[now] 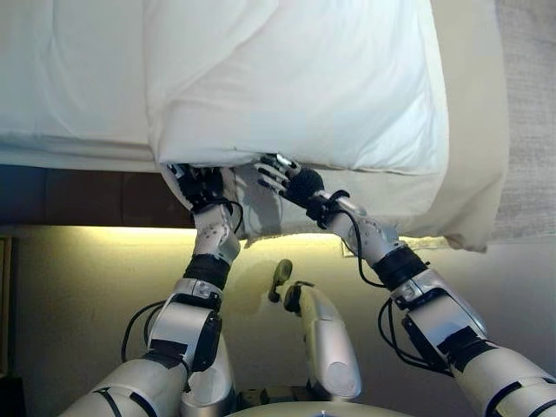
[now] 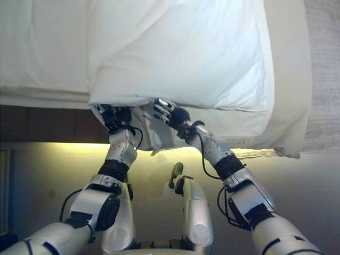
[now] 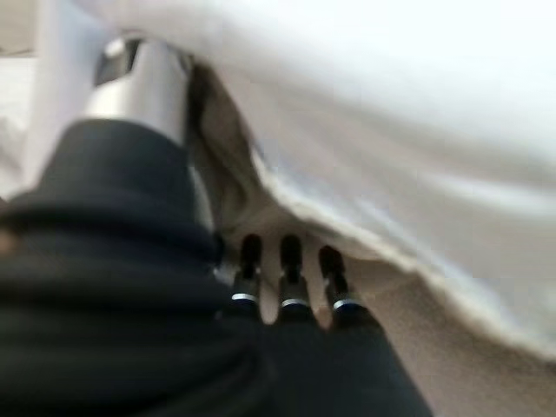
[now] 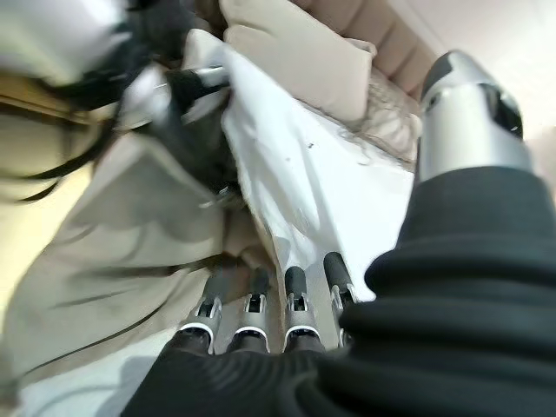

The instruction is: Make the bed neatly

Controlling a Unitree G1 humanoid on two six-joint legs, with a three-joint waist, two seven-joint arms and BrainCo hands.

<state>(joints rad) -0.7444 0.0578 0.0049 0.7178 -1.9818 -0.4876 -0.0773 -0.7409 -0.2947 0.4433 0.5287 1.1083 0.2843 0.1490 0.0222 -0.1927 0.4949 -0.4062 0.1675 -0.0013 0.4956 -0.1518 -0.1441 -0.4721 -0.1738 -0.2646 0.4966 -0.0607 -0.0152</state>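
Observation:
A thick white duvet (image 1: pixel 295 78) lies on the bed, its near edge hanging over the bed's side. My left hand (image 1: pixel 201 187) is at that edge with its fingers tucked under the fold. The right wrist view shows the left hand (image 4: pixel 187 95) open at the duvet's hem. My right hand (image 1: pixel 291 182) is a hand's width to the right, with its fingers (image 4: pixel 295 291) spread open beside the white cloth at the same edge. In the left wrist view my left hand's fingertips (image 3: pixel 291 261) press into beige cloth under the duvet's rim.
A white sheet (image 1: pixel 61 78) covers the mattress left of the duvet. A beige cover (image 1: pixel 473 130) hangs off the bed at the right. The dark bed base (image 1: pixel 78 195) runs below, over a lit floor strip. A beige pillow (image 4: pixel 295 56) lies by the headboard.

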